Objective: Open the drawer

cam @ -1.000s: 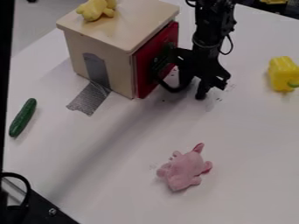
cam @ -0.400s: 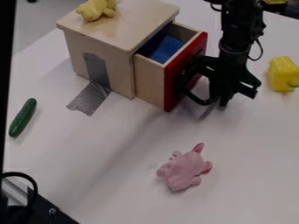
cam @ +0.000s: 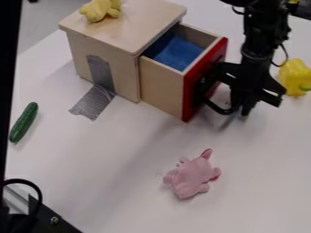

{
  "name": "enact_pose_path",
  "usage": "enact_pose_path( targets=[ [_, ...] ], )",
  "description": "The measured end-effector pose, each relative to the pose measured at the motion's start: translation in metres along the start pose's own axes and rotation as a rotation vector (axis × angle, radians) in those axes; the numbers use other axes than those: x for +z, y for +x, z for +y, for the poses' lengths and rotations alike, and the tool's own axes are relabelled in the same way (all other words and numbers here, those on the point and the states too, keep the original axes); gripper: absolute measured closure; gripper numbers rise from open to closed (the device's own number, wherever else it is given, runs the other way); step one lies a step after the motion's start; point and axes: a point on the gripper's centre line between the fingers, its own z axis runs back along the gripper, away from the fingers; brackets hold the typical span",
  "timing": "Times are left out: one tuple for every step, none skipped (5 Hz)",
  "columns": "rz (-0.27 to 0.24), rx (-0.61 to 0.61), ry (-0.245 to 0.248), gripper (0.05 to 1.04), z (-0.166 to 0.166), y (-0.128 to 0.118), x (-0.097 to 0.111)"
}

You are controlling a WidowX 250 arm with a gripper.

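As we looked down on the bench (cam: 121, 182), the drawer (cam: 161, 91) stood well out of its wooden cabinet (cam: 142, 22), its back part inside the cabinet and its red front (cam: 195, 86) facing the right side of our view. Inside the drawer we saw something blue (cam: 176, 51).

The tool (cam: 239, 105) hung low over the bench just to the right of the red front, and the black arm (cam: 258, 43) above it came in from the top edge. We could not tell whether the tool was wide or narrow, or whether it gripped anything. Between it and the red front we saw a curved black piece (cam: 220, 109), though we could not tell which of the two it belonged to.

On the cabinet's top, near the back, lay a yellow plush toy (cam: 97, 10). Grey tape (cam: 92, 103) ran down the cabinet's side and onto the bench. To the left we had a dark green cucumber (cam: 24, 122), and nearer to us a pink plush toy (cam: 193, 177). A yellow pepper (cam: 294, 73) sat to the right, beyond the tool, and a black metal part (cam: 52, 223) filled the lower left corner.
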Motion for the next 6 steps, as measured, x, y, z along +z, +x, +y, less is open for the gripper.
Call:
enact_pose_path(
  targets=[
    [0.000, -0.014, -0.002, 0.929, -0.005, 0.000, 0.000],
    [-0.016, -0.021, -0.001, 0.711, -0.008, 0.004, 0.002],
    [-0.006, -0.041, 0.023, 0.373, -0.008, 0.003, 0.005],
    [-0.062, -0.053, 0.034, 0.125, -0.007, 0.012, 0.033],
    [-0.114, -0.054, 0.022, 0.084, -0.008, 0.016, 0.065],
    [-0.101, -0.045, -0.025, 0.084, -0.008, 0.012, 0.088]
  ],
)
